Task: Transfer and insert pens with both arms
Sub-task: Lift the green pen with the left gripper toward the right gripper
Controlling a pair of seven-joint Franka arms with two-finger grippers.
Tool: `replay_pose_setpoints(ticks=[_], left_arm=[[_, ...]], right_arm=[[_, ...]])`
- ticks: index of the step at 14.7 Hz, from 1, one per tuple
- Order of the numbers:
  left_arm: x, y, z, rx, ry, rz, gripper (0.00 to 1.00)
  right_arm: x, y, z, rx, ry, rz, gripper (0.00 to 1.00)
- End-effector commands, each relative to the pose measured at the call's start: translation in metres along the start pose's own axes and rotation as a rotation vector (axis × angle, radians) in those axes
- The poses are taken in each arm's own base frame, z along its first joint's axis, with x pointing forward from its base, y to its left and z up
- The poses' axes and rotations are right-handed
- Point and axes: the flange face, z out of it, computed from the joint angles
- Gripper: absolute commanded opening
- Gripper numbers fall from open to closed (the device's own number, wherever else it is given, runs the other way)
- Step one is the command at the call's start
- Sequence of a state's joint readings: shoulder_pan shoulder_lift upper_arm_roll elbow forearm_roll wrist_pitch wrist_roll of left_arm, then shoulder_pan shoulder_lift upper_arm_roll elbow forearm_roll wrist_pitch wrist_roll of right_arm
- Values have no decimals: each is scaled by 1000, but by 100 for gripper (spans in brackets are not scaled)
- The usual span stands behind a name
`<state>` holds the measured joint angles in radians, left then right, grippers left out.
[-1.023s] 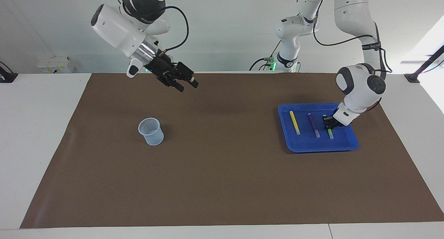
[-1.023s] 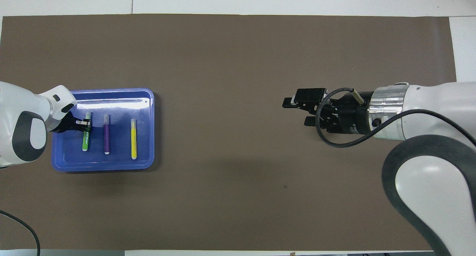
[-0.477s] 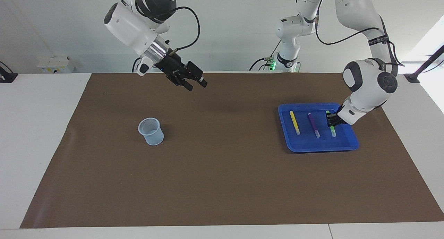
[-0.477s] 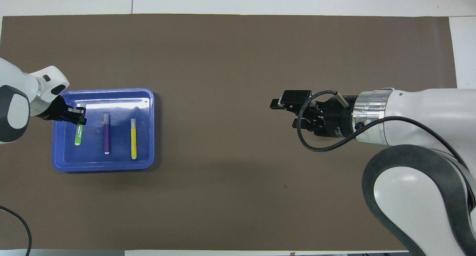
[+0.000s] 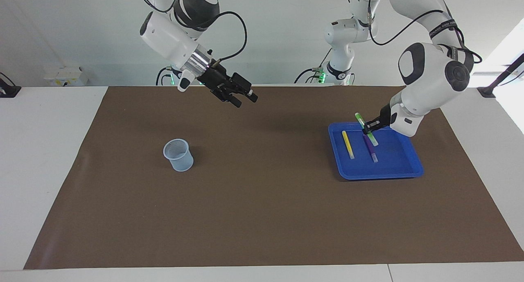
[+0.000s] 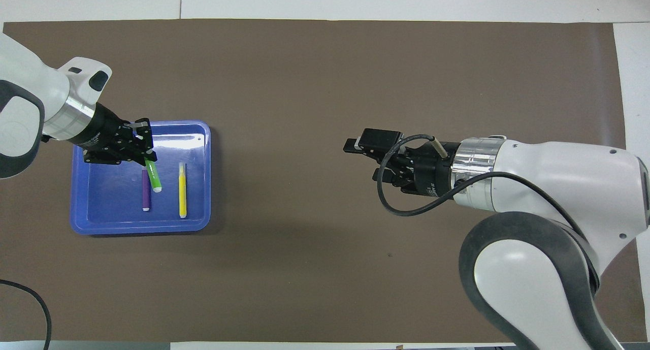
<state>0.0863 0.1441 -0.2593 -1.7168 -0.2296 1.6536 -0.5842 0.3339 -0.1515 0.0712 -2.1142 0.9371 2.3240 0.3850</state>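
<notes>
My left gripper (image 5: 367, 127) (image 6: 143, 148) is shut on the green pen (image 5: 372, 139) (image 6: 153, 176) and holds it tilted in the air over the blue tray (image 5: 380, 176) (image 6: 137, 227). The purple pen (image 5: 372, 153) (image 6: 145, 195) and the yellow pen (image 5: 348, 145) (image 6: 182, 190) lie side by side in the tray, the purple one partly under the raised green one. My right gripper (image 5: 245, 100) (image 6: 365, 160) hangs open and holds nothing, high over the brown mat near the table's middle.
A pale translucent cup (image 5: 178, 155) stands upright on the brown mat (image 5: 262, 216) toward the right arm's end; the overhead view does not show it. The base of my left arm with a green light (image 5: 342, 48) stands at the robots' edge of the table.
My left gripper has lifted the green pen out of the tray and swung it over the purple pen, now tilted. The right gripper has moved toward the table's middle.
</notes>
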Motion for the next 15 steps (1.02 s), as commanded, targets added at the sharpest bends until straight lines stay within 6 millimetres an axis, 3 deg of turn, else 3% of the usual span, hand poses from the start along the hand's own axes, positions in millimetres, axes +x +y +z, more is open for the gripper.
replay_pose_setpoints(ticks=[1, 5, 10, 12, 15], left_arm=[[-45, 31, -15, -89, -59, -289, 0], [-84, 72, -12, -200, -156, -604, 0], [-129, 116, 6, -319, -186, -843, 0], [-138, 120, 12, -357, -235, -903, 0], [-143, 118, 18, -398, -299, -941, 0]], right_arm=[[-7, 2, 3, 17, -3, -27, 100], [-16, -3, 10, 17, -8, -38, 100], [-24, -11, 19, 34, 29, -42, 97], [-23, -14, 18, 41, 40, -43, 97], [-25, -21, 34, 51, 74, -56, 97]])
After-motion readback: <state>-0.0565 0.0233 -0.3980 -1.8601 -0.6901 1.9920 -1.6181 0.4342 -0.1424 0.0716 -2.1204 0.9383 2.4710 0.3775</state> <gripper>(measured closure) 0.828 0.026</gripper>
